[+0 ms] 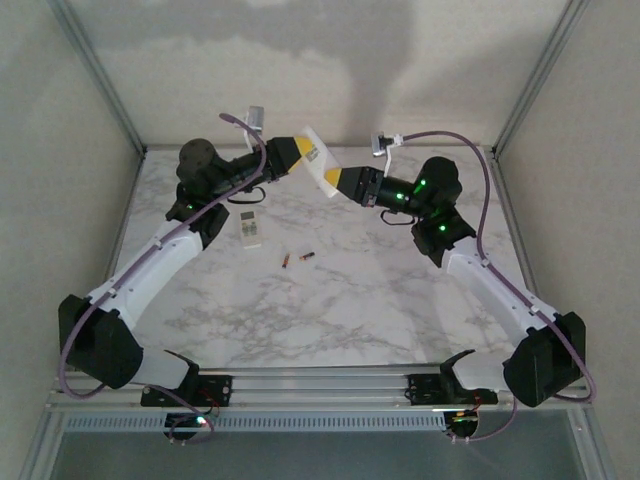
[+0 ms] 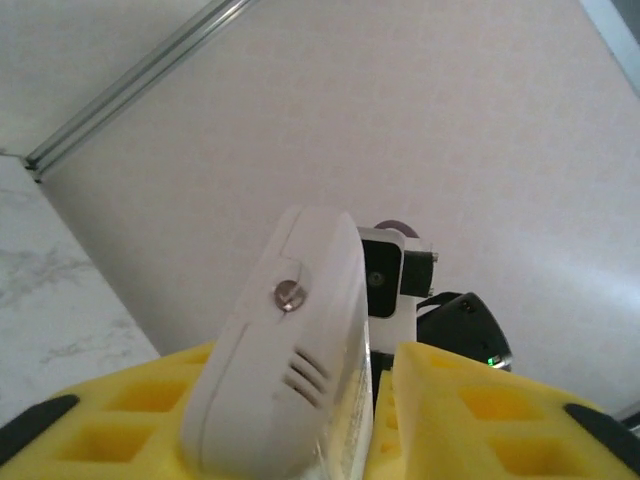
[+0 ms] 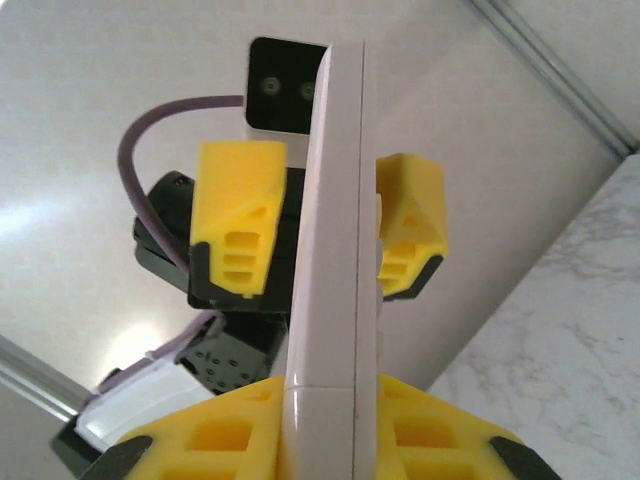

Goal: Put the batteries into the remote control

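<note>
Both the left gripper (image 1: 300, 151) and the right gripper (image 1: 336, 181), yellow-padded, clamp opposite ends of the smooth white plastic remote control (image 1: 318, 161) in mid-air. Slim cylindrical batteries (image 1: 306, 256) lie on the marbled table (image 1: 400, 300).

Batteries (image 1: 297, 259) too small for detail; white casing (image 2: 290, 370) btm cut off in both wrist views.
</note>
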